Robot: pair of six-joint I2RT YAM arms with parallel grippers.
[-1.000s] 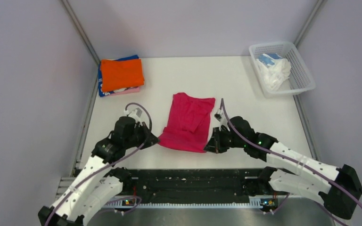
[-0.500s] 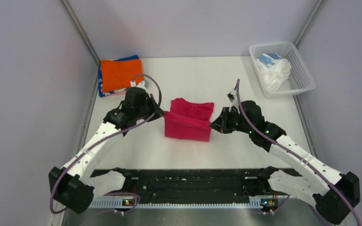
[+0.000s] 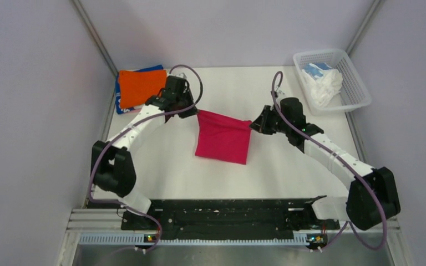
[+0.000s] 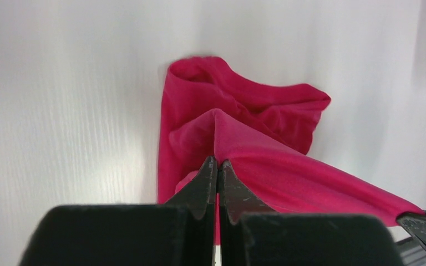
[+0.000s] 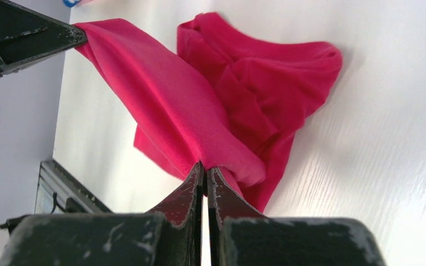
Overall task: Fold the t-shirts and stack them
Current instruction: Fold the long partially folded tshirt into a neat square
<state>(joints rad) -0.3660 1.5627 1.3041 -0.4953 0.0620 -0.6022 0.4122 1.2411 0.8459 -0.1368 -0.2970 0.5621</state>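
The crimson-pink t-shirt (image 3: 223,141) hangs over the middle of the bench (image 3: 288,166). Its top edge is drawn taut between the two arms, and its lower part sags and bunches on the surface. The left pincer (image 3: 195,112) is closed tight on the left end of that edge. The right pincer (image 3: 252,126) is pinched just as tight on the right end. Each has only a thin bite of fabric between its tips.

This looks like light, limp knit cloth. It has no stiffness, it drapes and creases wherever it is unsupported, and nothing in it can break. It probably holds well against the pads, though so small a bite could slip under a hard pull. It is best held at both ends of one edge, as here, with even tension so the fold lands straight.

An orange t-shirt (image 3: 141,86) tops a folded stack, over a blue t-shirt (image 3: 120,105), at the far left corner. A white and light-blue t-shirt (image 3: 321,83) lies crumpled in the white mesh basket (image 3: 359,88) at the far right corner.
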